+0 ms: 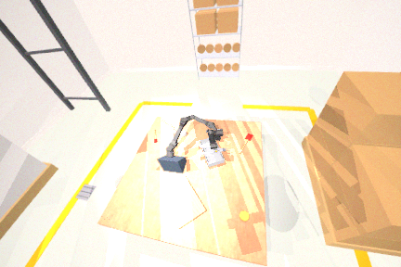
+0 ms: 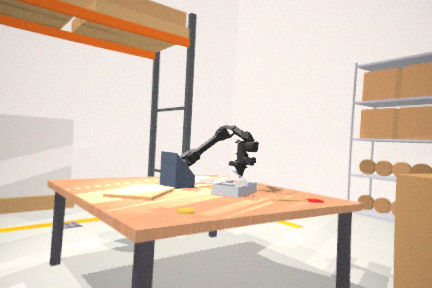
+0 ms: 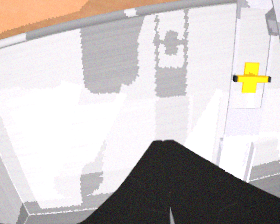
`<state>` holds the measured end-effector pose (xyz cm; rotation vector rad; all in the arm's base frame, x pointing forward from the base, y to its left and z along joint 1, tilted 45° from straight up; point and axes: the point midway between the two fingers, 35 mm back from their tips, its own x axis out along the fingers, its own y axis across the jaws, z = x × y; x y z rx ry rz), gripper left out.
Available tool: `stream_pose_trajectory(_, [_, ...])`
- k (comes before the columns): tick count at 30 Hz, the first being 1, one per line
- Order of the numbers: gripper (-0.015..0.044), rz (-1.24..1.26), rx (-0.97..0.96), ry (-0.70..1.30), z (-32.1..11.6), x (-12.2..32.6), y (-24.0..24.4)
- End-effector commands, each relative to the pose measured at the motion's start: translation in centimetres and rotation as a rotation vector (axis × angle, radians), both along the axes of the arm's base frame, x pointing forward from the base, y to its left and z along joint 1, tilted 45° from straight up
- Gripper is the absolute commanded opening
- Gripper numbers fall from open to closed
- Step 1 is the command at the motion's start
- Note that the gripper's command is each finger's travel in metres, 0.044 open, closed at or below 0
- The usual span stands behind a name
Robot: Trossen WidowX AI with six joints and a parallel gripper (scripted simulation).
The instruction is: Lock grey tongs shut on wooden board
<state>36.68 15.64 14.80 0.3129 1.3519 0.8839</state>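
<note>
Indoors, a wooden table (image 1: 135, 204) (image 2: 206, 220) stands by shelving (image 1: 198, 60) (image 2: 352, 125) — the fingers (image 1: 213, 146) (image 2: 242, 175) shut, empty.

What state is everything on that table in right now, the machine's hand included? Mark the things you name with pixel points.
Hand (image 1: 213, 146) (image 2: 242, 174) (image 3: 161, 149): shut, fingers together, pointing down at the tin.
Arm (image 1: 176, 135) (image 2: 206, 148): bent, reaching over the tin.
Grey tongs (image 3: 250, 117): across the tin, apparently open; lock hidden.
Roasting tin (image 1: 215, 159) (image 2: 227, 190) (image 3: 66, 27): upright, uncovered.
Wooden board (image 1: 184, 204) (image 2: 138, 192): lying flat.
Yellow piece (image 1: 244, 216) (image 2: 186, 211): lying on the table.
</note>
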Motion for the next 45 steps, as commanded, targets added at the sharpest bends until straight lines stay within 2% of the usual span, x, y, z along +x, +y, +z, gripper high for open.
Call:
stream_pose_trajectory(1, [-0.015, -0.003, 0.002, 0.004, -0.4, -0.1, 0.4])
stream_pose_trajectory(14, [-0.015, -0.003, 0.002, 0.004, -1.1, -0.1, 0.8])
stream_pose_trajectory(45, [-0.015, -0.003, -0.002, 0.003, -4.5, 1.9, -2.5])
